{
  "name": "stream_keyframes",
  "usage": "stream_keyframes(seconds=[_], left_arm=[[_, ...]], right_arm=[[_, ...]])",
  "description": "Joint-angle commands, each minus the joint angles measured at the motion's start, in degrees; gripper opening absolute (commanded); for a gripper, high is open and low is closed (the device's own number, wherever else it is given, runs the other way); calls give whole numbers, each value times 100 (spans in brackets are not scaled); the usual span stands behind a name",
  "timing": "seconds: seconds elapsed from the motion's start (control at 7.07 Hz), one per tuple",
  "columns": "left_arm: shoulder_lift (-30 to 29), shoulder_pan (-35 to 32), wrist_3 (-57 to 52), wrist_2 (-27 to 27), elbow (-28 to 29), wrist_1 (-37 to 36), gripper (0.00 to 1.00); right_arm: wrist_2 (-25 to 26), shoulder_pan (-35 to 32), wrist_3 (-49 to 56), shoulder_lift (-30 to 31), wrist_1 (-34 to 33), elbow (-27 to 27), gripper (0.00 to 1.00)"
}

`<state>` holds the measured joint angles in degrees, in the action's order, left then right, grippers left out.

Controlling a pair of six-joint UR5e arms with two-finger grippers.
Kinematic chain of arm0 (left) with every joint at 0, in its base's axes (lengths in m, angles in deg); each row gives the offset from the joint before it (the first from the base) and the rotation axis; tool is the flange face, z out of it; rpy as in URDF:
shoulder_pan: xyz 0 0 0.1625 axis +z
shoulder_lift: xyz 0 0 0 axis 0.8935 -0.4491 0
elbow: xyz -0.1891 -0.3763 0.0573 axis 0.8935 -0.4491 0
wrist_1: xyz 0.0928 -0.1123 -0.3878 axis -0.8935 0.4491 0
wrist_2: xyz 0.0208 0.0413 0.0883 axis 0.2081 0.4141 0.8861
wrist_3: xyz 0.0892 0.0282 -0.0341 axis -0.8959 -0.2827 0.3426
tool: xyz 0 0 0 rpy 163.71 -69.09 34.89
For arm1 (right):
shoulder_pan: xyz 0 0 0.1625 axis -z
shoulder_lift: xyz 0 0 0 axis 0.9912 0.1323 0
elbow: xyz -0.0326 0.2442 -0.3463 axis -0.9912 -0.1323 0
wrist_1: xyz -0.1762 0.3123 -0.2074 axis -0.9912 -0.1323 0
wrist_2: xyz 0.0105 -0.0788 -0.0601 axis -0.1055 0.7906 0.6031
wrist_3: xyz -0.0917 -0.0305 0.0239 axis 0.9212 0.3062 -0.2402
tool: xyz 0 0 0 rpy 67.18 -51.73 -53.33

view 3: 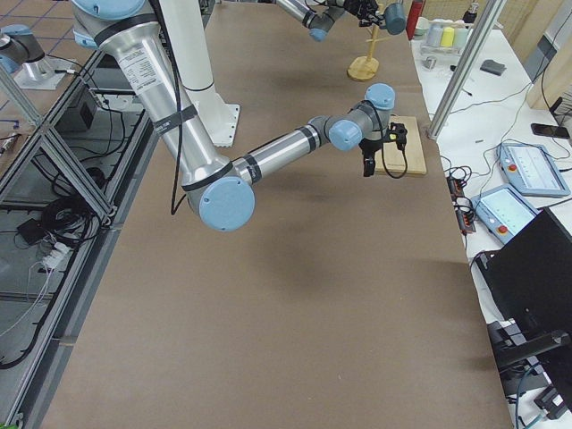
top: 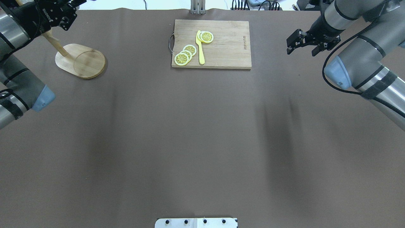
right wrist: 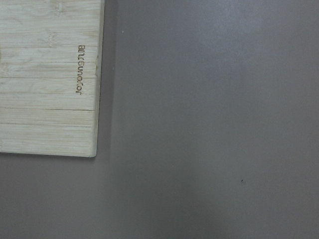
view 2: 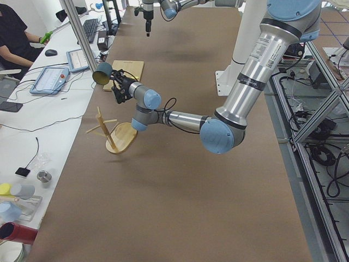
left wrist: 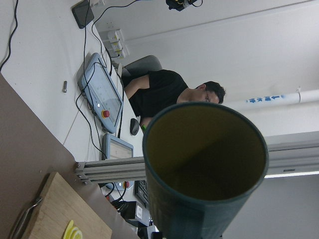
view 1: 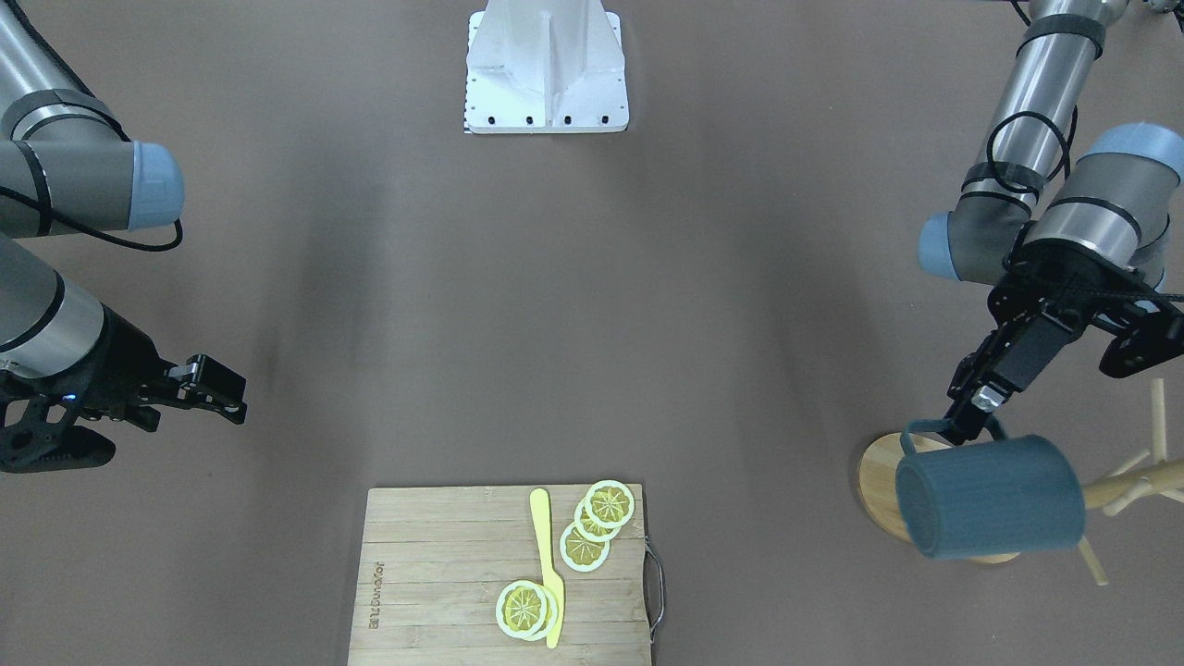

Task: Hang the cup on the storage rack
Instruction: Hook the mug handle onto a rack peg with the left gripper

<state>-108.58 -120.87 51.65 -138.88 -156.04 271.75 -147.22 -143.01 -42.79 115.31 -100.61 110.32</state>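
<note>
The dark blue-grey cup (view 1: 990, 497) hangs tipped on its side in the air, its bottom towards the table's middle and its mouth towards the rack's pegs (view 1: 1140, 470). My left gripper (view 1: 968, 425) is shut on the cup's loop handle from the side. The left wrist view shows the cup's yellowish inside (left wrist: 204, 159). The storage rack, a light wooden mug tree, has an oval base (top: 80, 61) and a leaning-looking pole (top: 55, 44); the cup is beside the pole, above the base. My right gripper (view 1: 217, 388) is open and empty, hovering next to the cutting board.
A slatted cutting board (view 1: 444, 573) carries lemon slices (view 1: 597, 523) and a yellow knife (view 1: 548, 564). The robot's white base plate (view 1: 546, 65) is at the table's edge. The right wrist view shows the board's corner (right wrist: 50, 74). An operator sits beyond the table (left wrist: 164, 94).
</note>
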Motion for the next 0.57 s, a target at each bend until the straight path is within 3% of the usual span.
stream_keyframes(seconds=[0.0,0.28,0.42], left_arm=[[-21,16,1117,804,202,393,0],[-91,77,1750,1621,368,385,0],[-82,139,1823,1773,447,394,0]], right_arm=[[67,5,0,-18,0,31,100],[85,32,0,-18,0,66,100],[94,40,-9,-27,0,66,100]])
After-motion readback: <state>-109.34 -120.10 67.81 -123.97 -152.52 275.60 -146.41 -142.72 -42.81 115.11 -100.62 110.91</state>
